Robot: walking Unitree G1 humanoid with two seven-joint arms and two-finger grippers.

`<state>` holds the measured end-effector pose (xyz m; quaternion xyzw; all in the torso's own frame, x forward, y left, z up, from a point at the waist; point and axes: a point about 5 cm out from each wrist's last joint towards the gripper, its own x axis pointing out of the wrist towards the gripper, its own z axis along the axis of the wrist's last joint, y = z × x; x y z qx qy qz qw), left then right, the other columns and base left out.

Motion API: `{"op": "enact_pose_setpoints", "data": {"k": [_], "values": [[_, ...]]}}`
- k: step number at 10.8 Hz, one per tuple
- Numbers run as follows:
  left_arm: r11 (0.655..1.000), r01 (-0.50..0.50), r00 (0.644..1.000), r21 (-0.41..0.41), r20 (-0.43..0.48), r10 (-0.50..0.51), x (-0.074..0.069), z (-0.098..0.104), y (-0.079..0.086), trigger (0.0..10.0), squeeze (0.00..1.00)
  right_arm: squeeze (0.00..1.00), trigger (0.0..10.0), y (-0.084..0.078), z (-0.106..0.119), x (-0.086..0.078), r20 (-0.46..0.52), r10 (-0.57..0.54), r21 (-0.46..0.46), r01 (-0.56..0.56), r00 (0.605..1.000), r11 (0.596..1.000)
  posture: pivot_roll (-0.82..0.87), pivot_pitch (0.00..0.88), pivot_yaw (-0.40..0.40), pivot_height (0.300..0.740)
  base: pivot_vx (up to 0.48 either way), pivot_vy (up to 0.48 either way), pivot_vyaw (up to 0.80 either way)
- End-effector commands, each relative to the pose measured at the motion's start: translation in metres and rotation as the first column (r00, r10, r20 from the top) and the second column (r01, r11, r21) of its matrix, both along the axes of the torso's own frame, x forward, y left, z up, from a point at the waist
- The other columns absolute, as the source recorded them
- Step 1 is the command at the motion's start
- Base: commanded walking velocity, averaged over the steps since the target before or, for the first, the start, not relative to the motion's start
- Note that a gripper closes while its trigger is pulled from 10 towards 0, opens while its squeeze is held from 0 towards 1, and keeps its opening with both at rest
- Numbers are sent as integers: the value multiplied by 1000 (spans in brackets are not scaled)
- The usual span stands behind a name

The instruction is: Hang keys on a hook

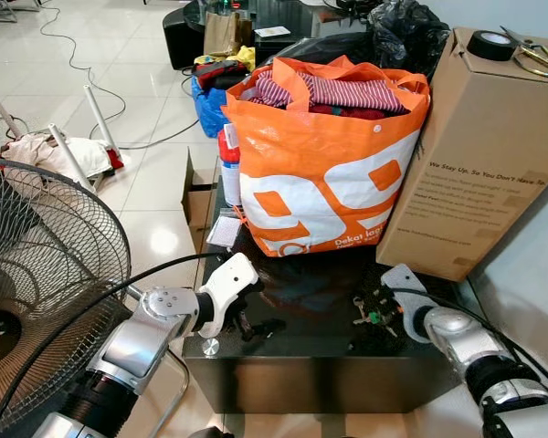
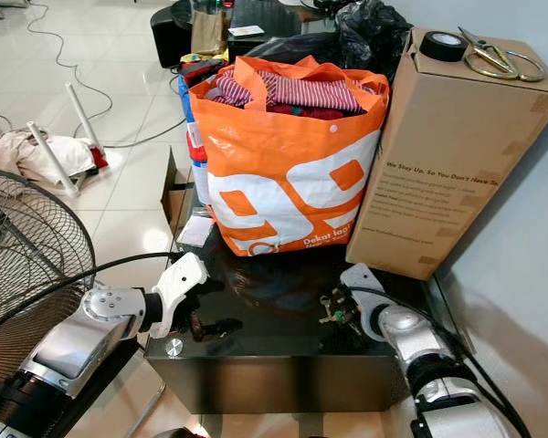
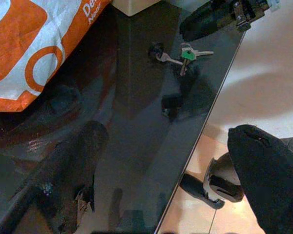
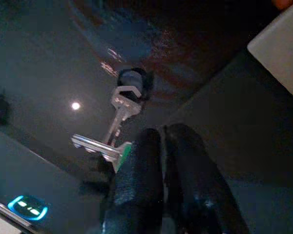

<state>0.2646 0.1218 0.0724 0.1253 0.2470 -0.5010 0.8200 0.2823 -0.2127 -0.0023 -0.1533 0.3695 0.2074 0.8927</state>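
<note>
A small bunch of keys (image 1: 370,317), one with a green head, is near the front right corner of the glossy black table (image 1: 301,351). My right gripper (image 4: 161,131) is shut, its two black fingers pressed together with the tips right at the green key (image 4: 123,148). I cannot tell whether they grip it. A silver key and the dark ring (image 4: 133,80) stick out beyond the tips. My left gripper (image 3: 168,134) hovers open over the table's front left part, well apart from the keys (image 3: 183,54).
A full orange shopping bag (image 1: 320,173) and a tall cardboard box (image 1: 484,155) stand at the back of the table. A tape roll (image 1: 490,44) and scissors (image 1: 534,57) lie on the box. A floor fan (image 1: 36,265) stands close on the left.
</note>
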Motion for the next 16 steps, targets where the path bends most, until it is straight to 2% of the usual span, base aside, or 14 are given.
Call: {"op": "enact_pose_setpoints", "data": {"k": [1, 2, 4, 5, 6, 8, 9, 10, 13, 16], "values": [[1000, 17, 1000, 8, 16, -18, 3, 3, -2, 10000, 0, 1000, 10000, 0, 0, -1, -7, -16, 27, 16, 1000, 1000, -140, 0, 1, 740, 0, 0, 0], [1000, 19, 1000, 9, 15, -19, 3, 3, -2, 10000, 0, 1000, 10000, 1, -2, -2, -14, -28, 24, 29, 999, 999, -142, 0, 5, 740, 0, 0, 0], [1000, 23, 1000, 10, 14, -23, 4, 4, -1, 10000, 0, 1000, 10000, -2, -7, -4, -20, -89, -41, 88, 996, 995, -143, 0, 11, 740, 0, 0, 0], [1000, 23, 1000, 10, 14, -23, 4, 4, -1, 10000, 0, 247, 10000, -3, -8, -4, -21, -94, -49, 92, 995, 995, -143, 0, 11, 740, 0, 0, 0], [1000, 24, 1000, 11, 13, -24, 4, 4, -1, 10000, 0, 0, 10000, -2, -9, -5, -32, -113, -56, 111, 993, 992, -142, 0, 14, 740, 0, 0, 0], [1000, 24, 1000, 12, 14, -25, 5, 4, 0, 10000, 0, 0, 10000, -1, -11, -7, -43, -131, -48, 129, 990, 991, -139, 0, 12, 740, 0, 0, 0], [1000, 24, 1000, 12, 15, -24, 5, 5, 0, 10000, 0, 0, 3686, 0, -12, -7, -47, -139, -27, 137, 989, 990, -138, 0, 11, 740, 0, 0, 0], [1000, 23, 1000, 11, 15, -23, 5, 5, 0, 10000, 0, 0, 2353, 2, -12, -7, -45, -140, -18, 139, 989, 990, -137, 0, 10, 740, 0, 0, 0], [1000, 20, 1000, 12, 16, -21, 6, 5, 0, 10000, 0, 0, 0, 2, -13, -6, -45, -156, -15, 156, 987, 988, -133, 0, 8, 740, 0, 0, 0], [1000, 22, 1000, 13, 17, -22, 5, 5, 1, 10000, 0, 0, 0, 3, -13, -6, -43, -165, -7, 165, 985, 986, -130, 0, 12, 740, 0, 0, 0]]}}
